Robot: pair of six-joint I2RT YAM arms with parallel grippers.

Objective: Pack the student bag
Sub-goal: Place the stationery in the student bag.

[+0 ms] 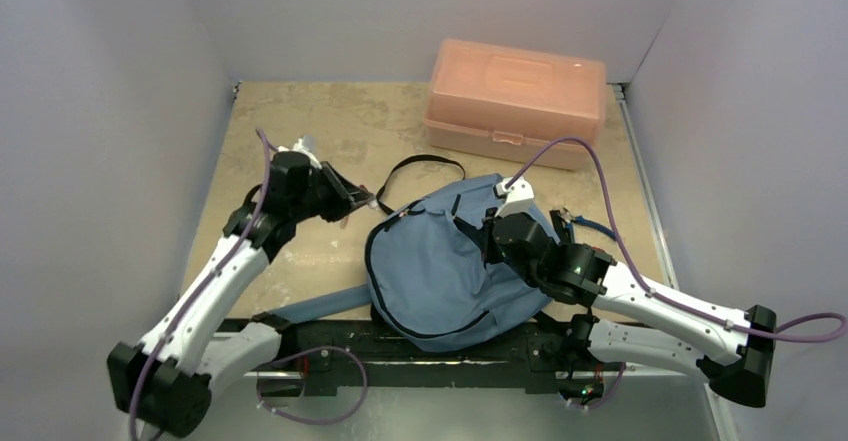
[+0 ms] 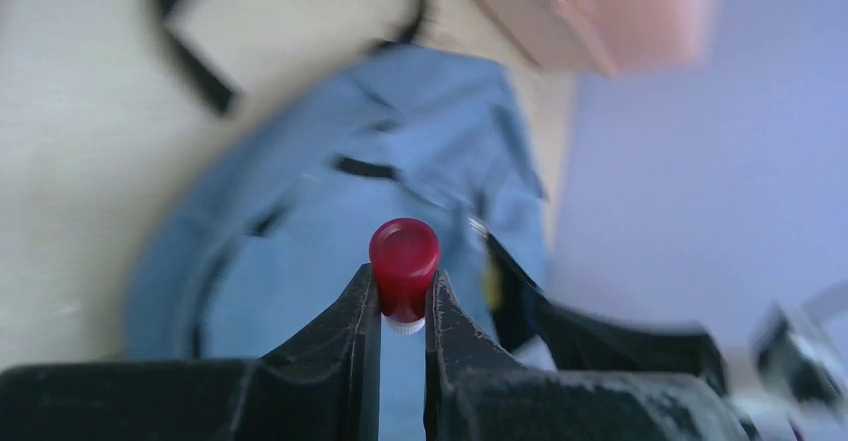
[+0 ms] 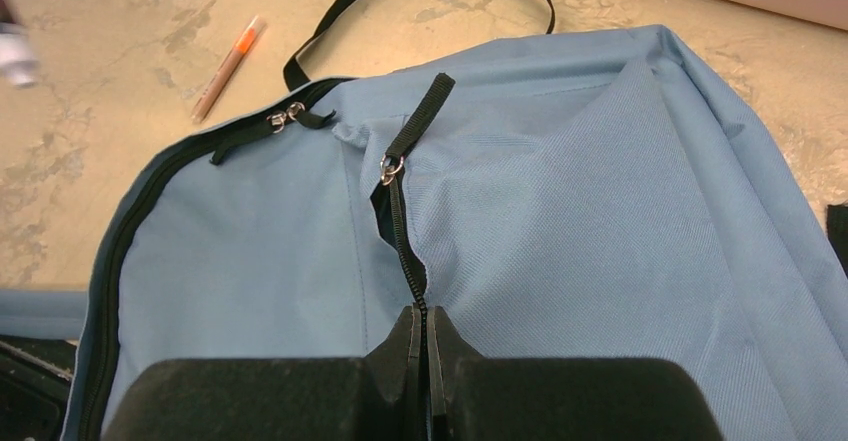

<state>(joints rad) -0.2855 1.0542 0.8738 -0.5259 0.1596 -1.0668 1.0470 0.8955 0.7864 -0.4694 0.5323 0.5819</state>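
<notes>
The blue-grey student bag (image 1: 440,271) lies in the middle of the table; it also shows in the left wrist view (image 2: 330,231) and the right wrist view (image 3: 560,211). My left gripper (image 1: 362,201) is left of the bag's top and is shut on a small red-capped tube (image 2: 404,266), held above the table. My right gripper (image 1: 487,243) is held above the bag and is shut on the edge of its front pocket zipper (image 3: 408,261), which is partly open. The main zipper's pulls (image 3: 280,116) sit near the bag's top.
A salmon-pink plastic box (image 1: 515,101) stands at the back right. An orange pen (image 3: 228,66) lies on the table left of the bag. A black strap loop (image 1: 425,166) and a wide blue shoulder strap (image 1: 320,306) trail from the bag.
</notes>
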